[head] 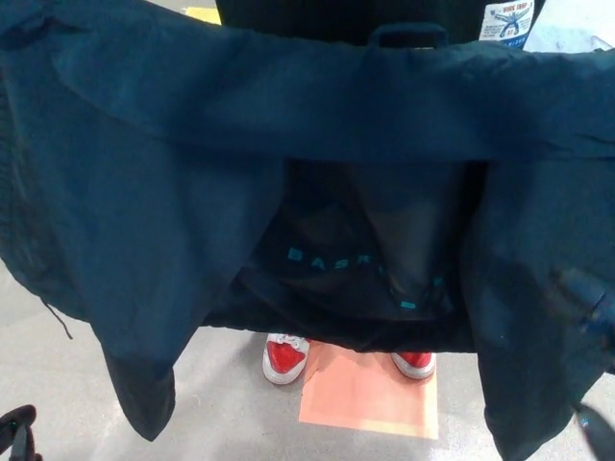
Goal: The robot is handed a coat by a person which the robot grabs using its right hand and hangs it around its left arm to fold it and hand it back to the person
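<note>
Coat (192, 192): hanging spread wide, filling the view from left to right.
Right hand (588, 305): showing blurred at the near right, against the coat — grip impossible to tell.
Left hand (13, 429): peeking in at the near left — grip unclear.

You have a single view, the head camera, looking steeply down and forward from the robot's head. It sits very near the dark blue coat (192, 144), which fills the frame from edge to edge. Below the hem you see grey floor (58, 384), an orange floor marker (370, 394) and a person's red-and-white shoes (286, 357) — toes toward you. The left hand (13, 430) clips the lower-left corner.
</note>
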### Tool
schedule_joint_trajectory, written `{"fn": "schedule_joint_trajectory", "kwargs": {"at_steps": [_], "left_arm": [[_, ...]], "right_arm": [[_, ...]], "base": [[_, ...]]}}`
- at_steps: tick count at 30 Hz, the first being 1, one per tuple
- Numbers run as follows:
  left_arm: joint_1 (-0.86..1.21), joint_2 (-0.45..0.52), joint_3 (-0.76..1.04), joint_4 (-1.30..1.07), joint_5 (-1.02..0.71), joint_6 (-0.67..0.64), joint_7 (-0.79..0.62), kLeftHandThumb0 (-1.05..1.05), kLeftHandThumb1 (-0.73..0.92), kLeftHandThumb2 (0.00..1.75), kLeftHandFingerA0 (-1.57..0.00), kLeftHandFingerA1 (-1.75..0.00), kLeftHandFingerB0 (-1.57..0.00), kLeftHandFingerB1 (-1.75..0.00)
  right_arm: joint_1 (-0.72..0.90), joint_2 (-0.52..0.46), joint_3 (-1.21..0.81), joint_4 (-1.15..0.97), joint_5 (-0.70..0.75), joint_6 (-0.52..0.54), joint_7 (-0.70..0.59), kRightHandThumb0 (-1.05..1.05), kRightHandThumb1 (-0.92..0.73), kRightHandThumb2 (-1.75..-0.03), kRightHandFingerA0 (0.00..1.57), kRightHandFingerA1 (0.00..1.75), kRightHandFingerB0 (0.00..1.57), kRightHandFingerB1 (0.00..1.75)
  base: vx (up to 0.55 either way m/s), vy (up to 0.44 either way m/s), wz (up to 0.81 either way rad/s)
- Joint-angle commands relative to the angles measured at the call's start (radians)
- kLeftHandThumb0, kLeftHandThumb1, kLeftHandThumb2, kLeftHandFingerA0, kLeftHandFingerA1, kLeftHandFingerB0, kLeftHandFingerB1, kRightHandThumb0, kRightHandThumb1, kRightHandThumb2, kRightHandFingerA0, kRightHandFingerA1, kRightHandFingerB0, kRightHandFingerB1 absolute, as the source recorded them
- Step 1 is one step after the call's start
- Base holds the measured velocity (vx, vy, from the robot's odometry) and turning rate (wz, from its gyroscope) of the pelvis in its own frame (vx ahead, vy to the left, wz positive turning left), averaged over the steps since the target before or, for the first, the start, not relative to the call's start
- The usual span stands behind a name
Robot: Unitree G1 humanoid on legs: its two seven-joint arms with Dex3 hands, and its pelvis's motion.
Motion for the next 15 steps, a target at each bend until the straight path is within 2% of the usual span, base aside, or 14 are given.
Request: {"fn": "schedule_joint_trajectory", "kwargs": {"at_steps": [1,2,3,4,5,6,7,8,9,10,11,12,13,15], "left_arm": [[0.016,0.025,-0.003,-0.011,-0.003,-0.059,-0.013,-0.76,0.81,1.10,-0.04,-0.29,-0.04,-0.31],[0.014,0.025,-0.003,-0.012,-0.004,-0.058,-0.011,-0.76,0.80,1.09,-0.05,-0.33,-0.05,-0.32],[0.014,0.025,-0.003,-0.013,-0.003,-0.058,-0.009,-0.76,0.80,1.09,-0.05,-0.33,-0.05,-0.32],[0.010,0.025,-0.002,-0.011,-0.005,-0.062,-0.010,-0.75,0.80,1.09,-0.05,-0.32,-0.05,-0.31],[0.009,0.025,-0.002,-0.011,-0.005,-0.064,-0.010,-0.77,0.79,1.09,-0.06,-0.33,-0.06,-0.32],[0.010,0.025,-0.003,-0.011,-0.003,-0.065,-0.009,-0.77,0.79,1.09,-0.06,-0.33,-0.06,-0.32],[0.009,0.024,-0.002,-0.011,-0.005,-0.061,-0.010,-0.77,0.79,1.09,-0.06,-0.33,-0.06,-0.32],[0.009,0.024,-0.001,-0.010,-0.006,-0.059,-0.010,-0.77,0.79,1.09,-0.06,-0.33,-0.06,-0.32],[0.010,0.023,-0.004,-0.011,-0.002,-0.064,-0.003,-0.76,0.80,1.09,-0.05,-0.34,-0.05,-0.32],[0.010,0.022,-0.003,-0.013,-0.004,-0.059,0.000,-0.77,0.79,1.08,-0.05,-0.32,-0.05,-0.32],[0.010,0.020,-0.002,-0.015,-0.006,-0.051,0.002,-0.77,0.79,1.08,-0.05,-0.32,-0.05,-0.32],[0.009,0.017,0.004,-0.014,-0.013,-0.044,0.004,-0.78,0.78,1.07,-0.05,-0.31,-0.05,-0.32],[0.013,0.019,0.003,-0.014,-0.013,-0.059,-0.007,-0.76,0.78,1.07,-0.05,-0.32,-0.05,-0.33],[0.019,0.021,0.005,-0.017,-0.016,-0.066,-0.018,-0.69,0.73,1.06,-0.04,-0.42,-0.04,-0.39]], "right_arm": [[-0.225,-0.113,-0.188,-0.328,0.177,0.019,-0.064,-0.81,-0.67,-1.06,0.01,0.42,0.12,0.39],[-0.279,-0.151,-0.202,-0.308,0.195,0.037,-0.045,-0.75,-0.63,-1.06,0.00,0.34,0.07,0.32],[-0.321,-0.186,-0.211,-0.293,0.219,0.055,-0.028,-0.75,-0.63,-1.06,0.00,0.34,0.07,0.32],[-0.356,-0.209,-0.211,-0.290,0.245,0.093,-0.025,-0.86,-0.63,-1.05,0.00,0.27,0.11,0.27],[-0.410,-0.236,-0.203,-0.275,0.271,0.139,-0.019,-0.84,-0.57,-1.01,0.02,0.22,0.01,0.22],[-0.463,-0.260,-0.191,-0.255,0.290,0.174,-0.012,-0.84,-0.57,-1.01,0.02,0.22,0.01,0.22],[-0.482,-0.285,-0.191,-0.251,0.309,0.220,-0.007,-0.88,-0.76,-0.63,0.00,0.21,0.05,0.24],[-0.489,-0.297,-0.193,-0.252,0.319,0.242,-0.006,-0.88,-0.76,-0.63,0.00,0.21,0.05,0.24],[-0.614,-0.336,-0.163,-0.178,0.225,0.268,0.024,-0.85,-0.68,-1.04,0.03,0.19,0.01,0.21],[-0.675,-0.378,-0.144,-0.151,0.196,0.334,0.043,-0.90,-0.74,-1.16,0.00,0.16,0.00,0.16],[-0.733,-0.423,-0.123,-0.128,0.172,0.412,0.063,-0.90,-0.74,-1.16,0.00,0.16,0.00,0.16],[-0.794,-0.444,-0.093,-0.076,0.105,0.421,0.086,-0.87,-0.75,-1.18,0.00,0.18,0.00,0.19],[-0.853,-0.461,-0.053,-0.027,0.073,0.449,0.110,-0.91,-0.79,-1.17,0.00,0.12,0.00,0.17],[-0.942,-0.486,0.020,0.045,0.029,0.510,0.152,-0.87,-0.79,-1.16,0.00,0.16,0.00,0.17]], "base": [[0.00,0.000,0.00],[0.00,0.000,0.00],[0.00,0.000,0.00],[0.00,0.000,0.00],[0.00,0.000,0.00],[0.00,0.000,0.00],[0.00,0.000,0.00],[0.00,0.000,0.00],[0.00,0.000,0.00],[0.00,0.000,0.00],[0.00,0.000,0.00],[0.00,0.000,0.00],[0.00,0.000,0.00],[0.00,0.000,0.00]]}}
